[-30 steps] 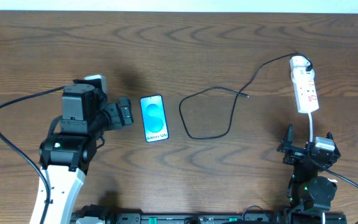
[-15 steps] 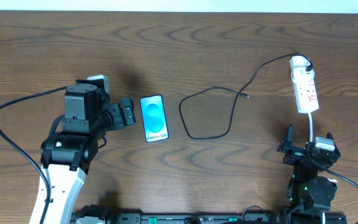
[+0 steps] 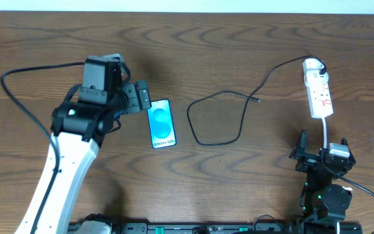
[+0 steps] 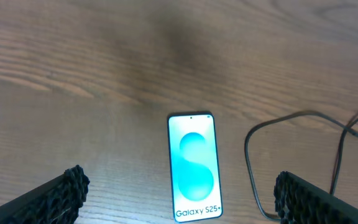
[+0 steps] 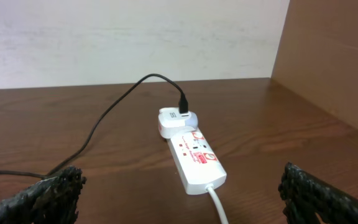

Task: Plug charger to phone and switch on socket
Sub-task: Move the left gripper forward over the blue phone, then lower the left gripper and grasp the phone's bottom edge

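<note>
The phone (image 3: 162,123) lies flat on the wooden table with its cyan "Galaxy S25+" screen up; it also shows in the left wrist view (image 4: 193,168). My left gripper (image 3: 138,97) is open and empty, hovering by the phone's far left corner (image 4: 180,182). The charger, a thin black cable (image 3: 216,117), loops to the phone's right, its small tip (image 3: 258,100) lying free on the table. Its other end goes into a white adapter (image 5: 178,118) on the socket strip (image 3: 318,96), also seen in the right wrist view (image 5: 194,158). My right gripper (image 3: 321,148) is open and empty, near the strip's cord end (image 5: 180,182).
The strip's white cord (image 3: 328,133) runs toward the right arm's base. A pale wall (image 5: 129,37) and a brown side panel (image 5: 334,56) border the table's far and right sides. The left arm's black cable (image 3: 24,110) arcs over the left of the table.
My left arm has swung away from the front edge and to the right; its gripper moved from beside the phone's left edge to its far left corner. The right arm has not moved.
</note>
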